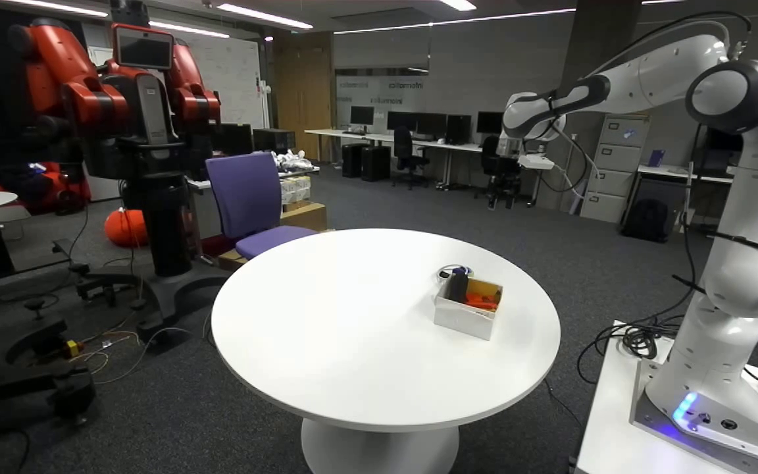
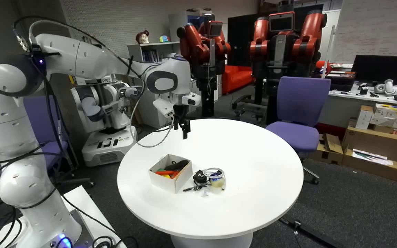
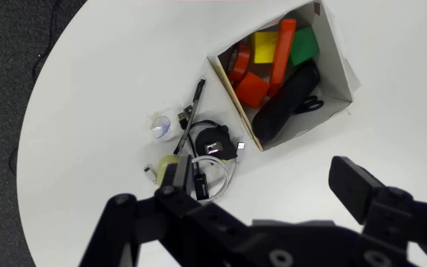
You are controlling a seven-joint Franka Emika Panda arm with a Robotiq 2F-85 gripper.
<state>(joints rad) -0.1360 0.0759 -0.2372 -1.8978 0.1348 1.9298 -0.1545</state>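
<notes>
My gripper (image 3: 261,167) is open and empty, high above the white round table; it also shows in both exterior views (image 1: 501,203) (image 2: 181,131). In the wrist view an open white box (image 3: 337,74) holds red, yellow and green blocks, a long red piece (image 3: 282,52), a red tape roll (image 3: 240,61), a long black case (image 3: 287,102) and black scissors (image 3: 311,104). Beside it lie a black tape measure (image 3: 204,139), a pen (image 3: 195,107), a coiled white cable (image 3: 227,174), a black adapter (image 3: 201,187) and a yellowish roll (image 3: 167,161), partly hidden by a finger.
The round table (image 1: 326,329) also shows in an exterior view (image 2: 260,193). The arm's white base table (image 1: 622,421) stands beside it. A purple chair (image 2: 298,103) is close to the table's edge. Red two-armed robots (image 2: 281,48) stand behind. A cable hangs along the arm.
</notes>
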